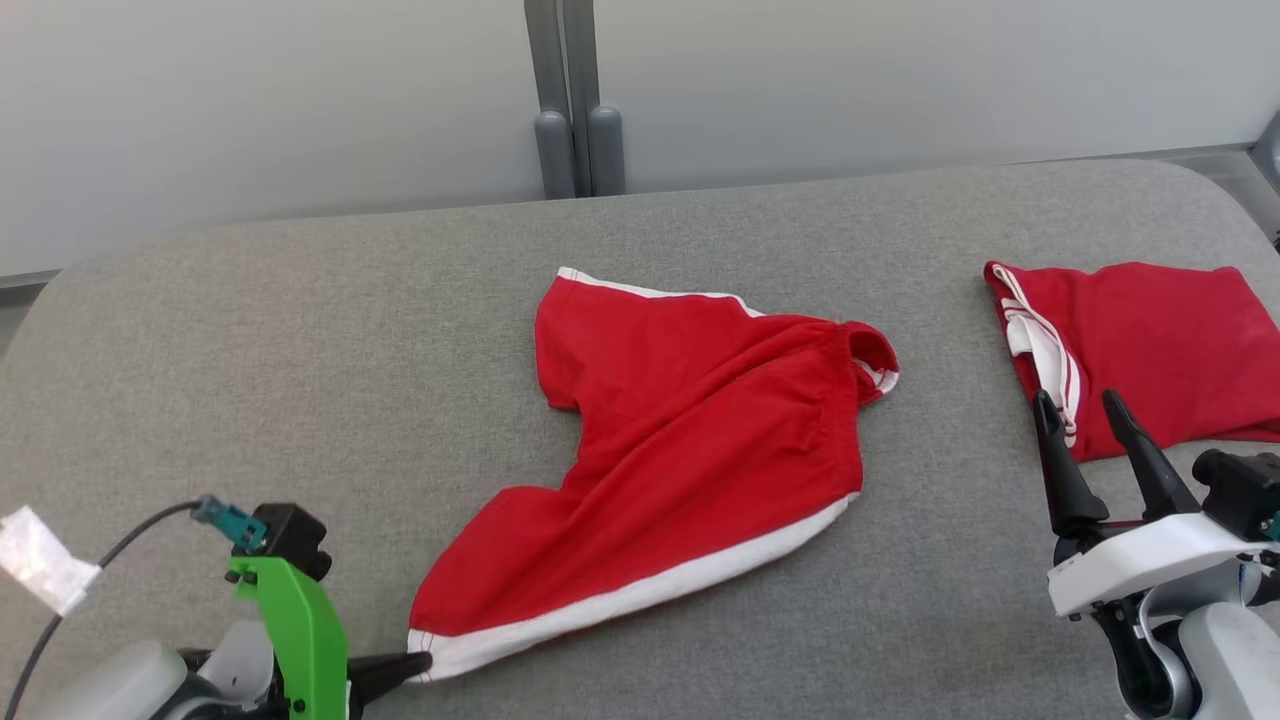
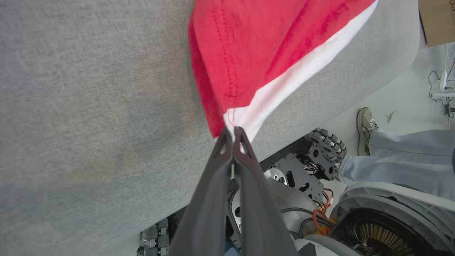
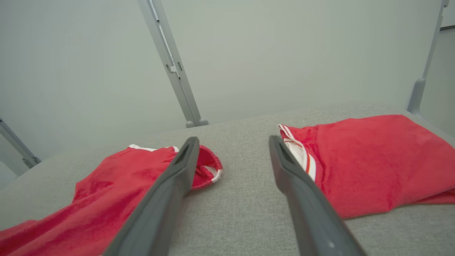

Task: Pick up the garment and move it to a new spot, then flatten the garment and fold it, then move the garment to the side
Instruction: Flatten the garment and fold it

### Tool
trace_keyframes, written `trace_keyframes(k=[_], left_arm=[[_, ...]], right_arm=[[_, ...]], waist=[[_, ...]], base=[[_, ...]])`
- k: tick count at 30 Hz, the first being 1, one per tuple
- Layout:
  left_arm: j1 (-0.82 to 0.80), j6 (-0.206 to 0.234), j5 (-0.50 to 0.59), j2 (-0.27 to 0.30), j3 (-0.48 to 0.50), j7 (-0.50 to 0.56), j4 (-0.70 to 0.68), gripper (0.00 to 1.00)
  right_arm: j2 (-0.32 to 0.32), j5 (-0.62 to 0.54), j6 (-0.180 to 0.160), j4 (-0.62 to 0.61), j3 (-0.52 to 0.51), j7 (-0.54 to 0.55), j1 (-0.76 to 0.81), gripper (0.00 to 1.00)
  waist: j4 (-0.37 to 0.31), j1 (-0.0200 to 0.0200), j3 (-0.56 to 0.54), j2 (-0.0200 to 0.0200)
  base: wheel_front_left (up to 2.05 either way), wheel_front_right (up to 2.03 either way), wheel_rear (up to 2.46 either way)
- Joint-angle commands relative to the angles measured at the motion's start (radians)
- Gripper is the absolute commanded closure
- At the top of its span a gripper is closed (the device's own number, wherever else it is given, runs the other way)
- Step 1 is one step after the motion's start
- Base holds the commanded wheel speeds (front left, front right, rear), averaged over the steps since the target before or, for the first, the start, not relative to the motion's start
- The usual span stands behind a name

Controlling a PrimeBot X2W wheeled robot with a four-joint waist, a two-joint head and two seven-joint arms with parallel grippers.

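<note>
A red garment point(image 1: 700, 440) with white trim lies spread and rumpled in the middle of the grey padded table point(image 1: 300, 350). At the table's near left edge my left gripper point(image 1: 420, 662) is shut on the garment's near-left corner. In the left wrist view the two fingers point(image 2: 233, 132) pinch the white hem tip of the garment point(image 2: 256, 46). At the right my right gripper point(image 1: 1076, 400) stands open with nothing in it, fingers pointing toward the far side. In the right wrist view that gripper point(image 3: 233, 139) frames bare table between the garment point(image 3: 106, 199) and another red piece.
A second red garment point(image 1: 1150, 340), folded with white stripes, lies at the table's right end point(image 3: 373, 160). A grey post point(image 1: 575, 100) stands behind the table. Beyond the table's near edge are my wheeled base point(image 2: 327, 142), a person's foot point(image 2: 366, 124) and a cardboard box point(image 2: 437, 21).
</note>
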Motion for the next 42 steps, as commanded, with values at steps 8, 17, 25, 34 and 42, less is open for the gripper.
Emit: trace_keyframes(k=[8, 17, 25, 34, 42], left_arm=[[0.121, -0.015, 0.054, -0.069, 0.007, -0.212, 0.1, 0.0], [0.166, 0.026, 0.183, -0.048, 0.008, -0.394, 0.083, 0.0], [0.15, 0.214, 0.27, 0.016, 0.148, -0.656, -0.07, 0.0], [0.249, 0.351, 0.374, -0.135, 0.368, -0.83, -0.129, 0.0], [0.417, 0.348, 0.72, -0.332, 0.605, -0.828, -0.159, 0.0]], right_arm=[[-0.007, -0.005, -0.001, -0.011, -0.01, 0.013, 0.027, 0.0], [-0.004, -0.014, -0.001, -0.028, -0.023, 0.028, 0.055, 0.0], [-0.002, -0.027, -0.001, -0.056, -0.038, 0.024, 0.069, 0.0], [0.022, -0.048, -0.001, -0.083, -0.033, 0.005, 0.105, 0.0], [0.037, -0.06, -0.001, -0.105, -0.023, -0.008, 0.148, 0.0]], waist=[[0.001, 0.0, -0.011, 0.0], [0.025, 0.0, -0.024, 0.0], [0.044, 0.0, -0.043, 0.0], [0.044, 0.0, -0.066, 0.0], [0.039, 0.0, -0.084, 0.0]], base=[[0.0, 0.0, 0.0], [0.0, 0.0, 0.0], [0.0, 0.0, 0.0], [0.0, 0.0, 0.0], [0.0, 0.0, 0.0]])
